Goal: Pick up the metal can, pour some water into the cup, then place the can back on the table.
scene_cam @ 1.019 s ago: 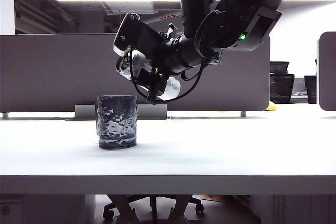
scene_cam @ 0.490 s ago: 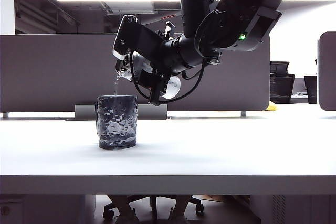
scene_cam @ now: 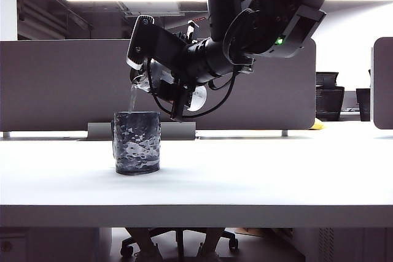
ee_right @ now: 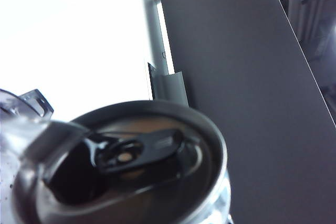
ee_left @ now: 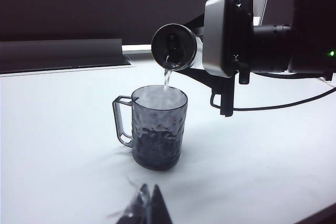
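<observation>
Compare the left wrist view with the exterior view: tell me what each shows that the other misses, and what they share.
Only the left wrist view shows the cup's handle, its open rim, and the metal can end-on with its mouth. Only the exterior view shows the ceiling lights, and the office chairs. Both show the right gripper holding the tilted can above the cup, water streaming in. The left gripper stays apart.

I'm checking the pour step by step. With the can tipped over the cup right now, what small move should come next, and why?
Probably hold the tilt a moment, then roll the metal can back upright. The right gripper grips it tipped above the cup, and a thin stream of water falls inside the rim. The cup looks only partly filled. The left gripper waits over the table, shut.
</observation>
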You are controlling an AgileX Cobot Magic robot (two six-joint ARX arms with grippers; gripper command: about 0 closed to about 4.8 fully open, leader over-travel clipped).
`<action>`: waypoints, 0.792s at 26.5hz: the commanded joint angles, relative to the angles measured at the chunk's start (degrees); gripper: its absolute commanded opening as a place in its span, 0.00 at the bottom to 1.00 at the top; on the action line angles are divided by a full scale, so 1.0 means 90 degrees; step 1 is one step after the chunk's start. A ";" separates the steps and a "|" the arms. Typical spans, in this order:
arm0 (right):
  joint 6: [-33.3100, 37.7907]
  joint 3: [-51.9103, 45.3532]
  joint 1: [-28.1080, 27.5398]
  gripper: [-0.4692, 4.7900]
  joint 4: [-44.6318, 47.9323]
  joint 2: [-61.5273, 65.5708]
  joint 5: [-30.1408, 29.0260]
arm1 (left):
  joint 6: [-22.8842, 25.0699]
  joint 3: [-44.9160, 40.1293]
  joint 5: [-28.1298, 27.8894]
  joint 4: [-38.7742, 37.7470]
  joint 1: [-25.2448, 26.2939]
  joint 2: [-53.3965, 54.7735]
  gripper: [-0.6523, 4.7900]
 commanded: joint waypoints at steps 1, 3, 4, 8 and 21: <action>-0.0063 0.0063 0.0005 0.55 0.0294 -0.0068 0.0053 | 0.0007 0.0007 0.0027 0.0063 0.0012 0.0007 0.11; -0.0068 0.0063 0.0005 0.55 0.0294 -0.0068 0.0053 | 0.0007 0.0007 0.0027 0.0063 0.0012 0.0007 0.11; -0.0068 0.0063 0.0005 0.55 0.0294 -0.0068 0.0053 | 0.0007 0.0007 0.0027 0.0063 0.0012 0.0007 0.11; -0.0068 0.0063 0.0005 0.55 0.0294 -0.0068 0.0053 | 0.0007 0.0007 0.0027 0.0063 0.0012 0.0007 0.11; -0.0211 0.0063 -0.0002 0.55 0.0255 -0.0068 0.0078 | 0.0007 0.0007 0.0027 0.0063 0.0012 0.0007 0.11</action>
